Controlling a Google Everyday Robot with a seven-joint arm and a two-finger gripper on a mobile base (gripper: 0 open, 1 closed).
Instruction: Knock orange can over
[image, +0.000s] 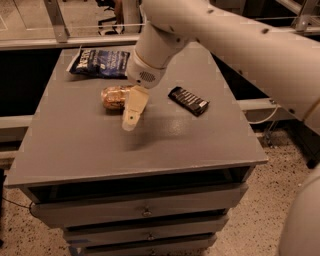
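Looking through the camera view, the only one: the small orange-gold aluminium drink can (114, 97) seems to lie on its side on the flat grey table top (150, 145), w/ one round end turned to the left. So the knock-over looks done already, in my judgement.

The cream-coloured gripper (130, 119) hangs from the big white robot arm (200, 25) just beside the can, at its right-front side, pointing down toward the table. It overlaps the can's right end, so contact or a small gap there I cannot tell. Whether the gripper is open or closed I also cannot tell.

Behind the can, a bit to the left, lies a dark blue crinkly snack bag (100, 62). To the right of the can, well apart, lies a black wrapped bar (188, 100).

Handling, as a guess: the can is probably light, w/ a thin wall, stiff but easy to dent. Its surface is smooth, and on its side it will roll easily. No grasp is needed; if one is, take it across the middle of the body, not at the rims.
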